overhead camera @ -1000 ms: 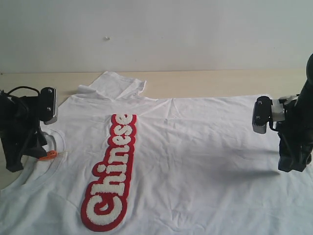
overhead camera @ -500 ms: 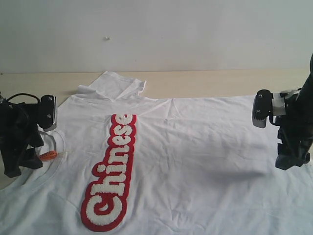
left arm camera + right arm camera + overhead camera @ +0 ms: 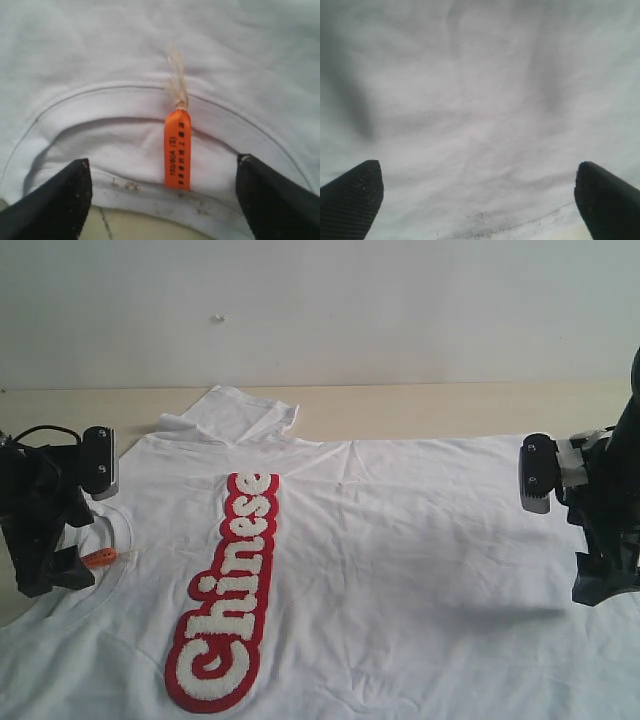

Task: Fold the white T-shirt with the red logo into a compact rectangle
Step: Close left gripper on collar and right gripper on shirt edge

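Observation:
The white T-shirt (image 3: 400, 540) lies spread flat on the table, its neck toward the left of the exterior view. The red logo (image 3: 228, 592) with white "Chinese" letters runs along the chest. My left gripper (image 3: 162, 172) hovers open over the ribbed collar (image 3: 100, 95), and the orange neck tag (image 3: 178, 149) lies between its two black fingers (image 3: 62, 197). In the exterior view the tag (image 3: 99, 558) shows beside the left arm (image 3: 45, 515). My right gripper (image 3: 477, 172) is open above plain white cloth near the bottom hem (image 3: 530, 222), nothing between its fingers (image 3: 352, 197).
The pale wooden table (image 3: 420, 405) shows behind the shirt, with a white wall beyond it. One sleeve (image 3: 235, 410) sticks out toward the back. A strip of bare table (image 3: 145, 227) shows under the collar edge in the left wrist view.
Both arms shifted slightly. The right arm barely moved. The left arm moved a little along the collar. The shirt has not moved.

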Robot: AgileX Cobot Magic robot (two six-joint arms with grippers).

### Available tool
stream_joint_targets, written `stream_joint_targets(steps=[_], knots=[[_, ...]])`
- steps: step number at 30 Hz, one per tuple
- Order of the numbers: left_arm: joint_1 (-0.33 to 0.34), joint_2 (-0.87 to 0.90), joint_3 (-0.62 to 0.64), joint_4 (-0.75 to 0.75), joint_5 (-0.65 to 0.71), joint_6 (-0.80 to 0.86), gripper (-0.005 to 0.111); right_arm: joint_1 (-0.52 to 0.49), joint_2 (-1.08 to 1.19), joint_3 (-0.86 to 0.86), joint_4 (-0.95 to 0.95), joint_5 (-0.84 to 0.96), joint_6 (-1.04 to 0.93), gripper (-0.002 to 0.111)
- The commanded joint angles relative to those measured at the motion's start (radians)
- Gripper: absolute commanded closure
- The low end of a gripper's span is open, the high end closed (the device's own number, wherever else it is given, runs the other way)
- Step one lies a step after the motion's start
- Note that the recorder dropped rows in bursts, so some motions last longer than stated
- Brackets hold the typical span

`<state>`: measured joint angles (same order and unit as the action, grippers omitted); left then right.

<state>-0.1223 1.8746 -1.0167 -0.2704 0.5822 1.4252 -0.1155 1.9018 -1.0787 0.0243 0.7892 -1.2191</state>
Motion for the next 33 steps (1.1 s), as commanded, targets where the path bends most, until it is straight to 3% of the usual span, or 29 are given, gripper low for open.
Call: stream_joint_targets(steps=[1,25,29,33], knots=[[-0.006,-0.013,0.004,-0.03,0.007,0.045,0.031,-0.001,-0.001,-0.002,-0.009,0.003,-0.009,0.008],[-0.019,0.11,-0.044,-0.028,0.033,0.084,0.033,-0.003,0.129,-0.005,-0.052,-0.06,-0.005,0.008],[-0.019,0.127,-0.047,-0.028,0.046,0.089,0.051,-0.003,0.154,-0.006,-0.05,-0.058,0.002,0.009],[-0.019,0.127,-0.047,-0.028,0.052,0.091,0.093,-0.003,0.16,-0.006,-0.05,-0.06,0.013,0.023]])
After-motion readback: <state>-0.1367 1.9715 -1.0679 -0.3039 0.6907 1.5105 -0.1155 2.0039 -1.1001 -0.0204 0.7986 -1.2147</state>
